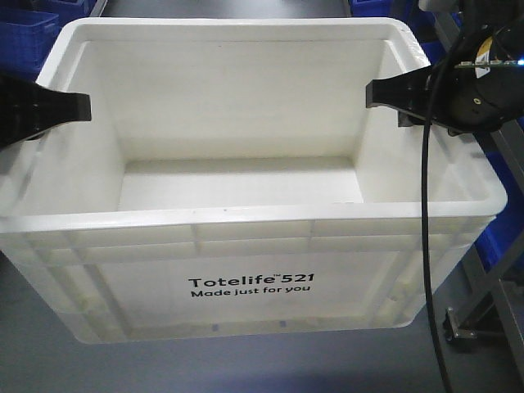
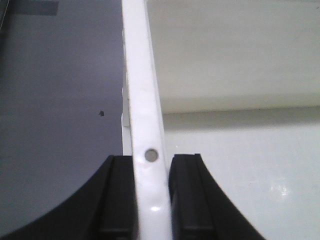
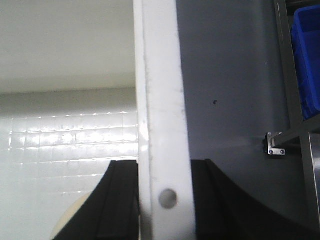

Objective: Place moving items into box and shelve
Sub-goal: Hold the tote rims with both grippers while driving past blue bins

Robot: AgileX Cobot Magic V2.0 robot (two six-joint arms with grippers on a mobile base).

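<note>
A large white plastic box [image 1: 246, 214] printed "Totelife 521" fills the front view, and the part of its inside that shows looks bare. My left gripper [image 1: 78, 106] is shut on the box's left rim; in the left wrist view its black fingers [image 2: 120, 200] press both sides of the white rim [image 2: 145, 100]. My right gripper [image 1: 381, 92] is shut on the right rim, and in the right wrist view its jaws clamp the rim [image 3: 160, 100] by a small hole. A pale round thing [image 3: 70, 220] shows inside the box, partly hidden by a finger.
Blue crates [image 1: 24, 33] stand at the back left. A metal shelf frame [image 1: 491, 278] with a blue crate [image 3: 307, 60] and a bracket [image 3: 275, 145] is close on the right. Grey floor [image 2: 55, 100] lies under and beside the box.
</note>
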